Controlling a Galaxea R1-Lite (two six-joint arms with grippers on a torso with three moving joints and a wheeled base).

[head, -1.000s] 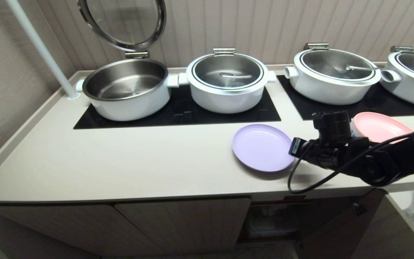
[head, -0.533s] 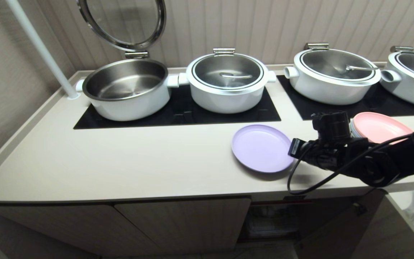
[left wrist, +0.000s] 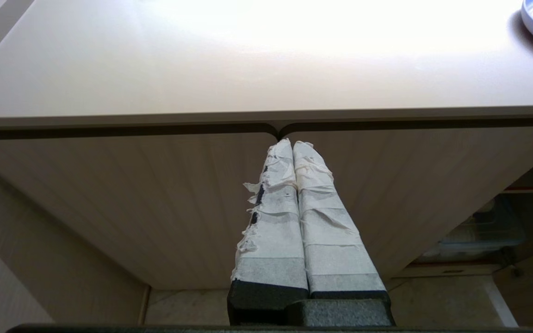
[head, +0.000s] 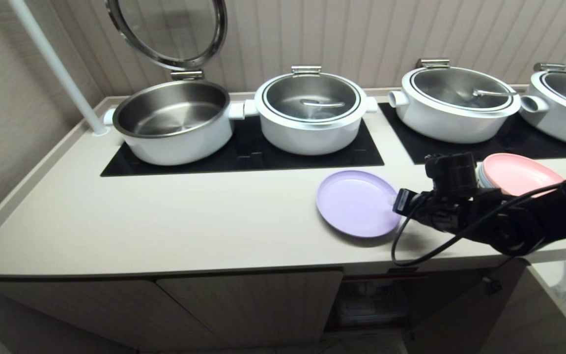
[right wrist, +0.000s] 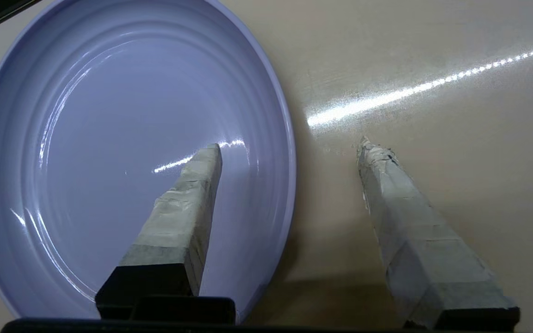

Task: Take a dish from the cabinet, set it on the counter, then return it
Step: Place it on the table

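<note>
My right gripper (right wrist: 289, 148) stands with its jaws well apart, astride the near rim of the dish (right wrist: 109, 138): one taped finger (right wrist: 188, 203) lies over the dish's inside, the other over bare counter (right wrist: 433, 55) outside the rim. Neither finger presses the rim; I hold nothing.

The dish (head: 356, 201) lies flat on the counter (head: 189, 221), just in front of the hob panel (head: 243, 152) and just left of my right gripper (head: 397, 202). A pink plate (head: 519, 172) on a stack sits behind my arm, apart from the dish.

My left gripper (left wrist: 294, 152) hangs parked below the counter edge, facing the cabinet (left wrist: 155, 194) doors, jaws together and empty.

Finding: the dish is set down, so the placing step reads as complete and the return is in hand. The cabinet (head: 243, 305) shows an opening below my right arm.

Next move, in my judgement: close on the rim where I straddle it, lift level, and carry the dish down into that opening. The rim is low and the plastic smooth; a shallow bite may slip, so the fingers should seat fully before lifting.
</note>
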